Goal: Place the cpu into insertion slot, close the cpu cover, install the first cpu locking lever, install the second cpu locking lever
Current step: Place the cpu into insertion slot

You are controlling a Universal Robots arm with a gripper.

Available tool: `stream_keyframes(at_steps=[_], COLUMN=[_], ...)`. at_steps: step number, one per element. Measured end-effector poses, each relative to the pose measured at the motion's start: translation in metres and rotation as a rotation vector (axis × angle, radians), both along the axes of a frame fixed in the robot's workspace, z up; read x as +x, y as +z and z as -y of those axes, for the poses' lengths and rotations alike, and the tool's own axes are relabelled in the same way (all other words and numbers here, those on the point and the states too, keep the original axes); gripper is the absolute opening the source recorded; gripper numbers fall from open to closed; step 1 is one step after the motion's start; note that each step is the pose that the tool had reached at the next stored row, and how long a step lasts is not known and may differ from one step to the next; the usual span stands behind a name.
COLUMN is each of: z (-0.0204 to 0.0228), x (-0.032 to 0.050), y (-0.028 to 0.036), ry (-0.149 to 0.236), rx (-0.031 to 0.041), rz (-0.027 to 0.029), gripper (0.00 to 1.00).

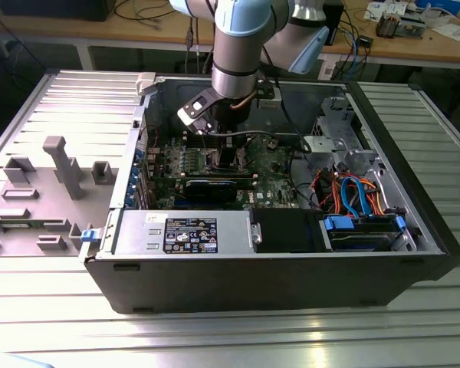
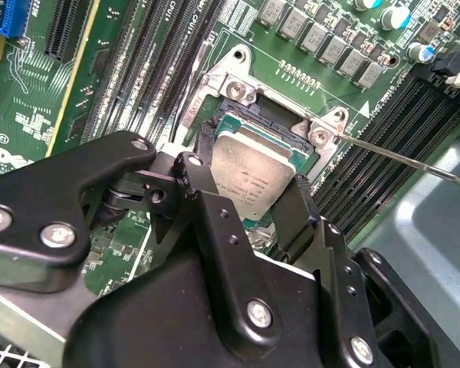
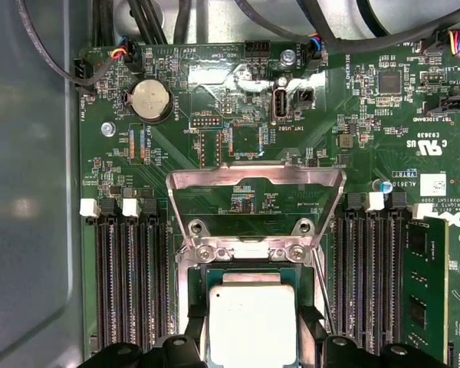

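The exterior view looks down into the open computer case (image 1: 253, 284) from high and well back. Both wrist views sit close above the insertion slot (image 3: 249, 251), the first facing straight down, the second slanted, sharing the cpu (image 2: 253, 172).

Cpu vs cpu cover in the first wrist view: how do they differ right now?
The cpu is a solid plate with a pale metal top; the cpu cover is an open frame, board showing through. The cpu sits at the socket, between the gripper's parted fingers; the cpu cover is swung back off it, untouched. Both are silvery, squarish metal.
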State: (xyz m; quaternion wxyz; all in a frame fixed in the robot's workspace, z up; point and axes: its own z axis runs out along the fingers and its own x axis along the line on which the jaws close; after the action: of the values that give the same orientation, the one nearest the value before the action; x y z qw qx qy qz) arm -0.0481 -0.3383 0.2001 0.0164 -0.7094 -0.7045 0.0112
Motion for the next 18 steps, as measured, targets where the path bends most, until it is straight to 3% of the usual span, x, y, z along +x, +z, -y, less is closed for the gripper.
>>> stream_keyframes(at_steps=[1,18], z=[0.0,-0.0006], x=[0.0,0.0035], y=[0.0,0.0006], ry=[0.0,0.025], rx=[0.0,-0.0064], rz=[0.0,-0.0004], gripper=[0.62,0.62])
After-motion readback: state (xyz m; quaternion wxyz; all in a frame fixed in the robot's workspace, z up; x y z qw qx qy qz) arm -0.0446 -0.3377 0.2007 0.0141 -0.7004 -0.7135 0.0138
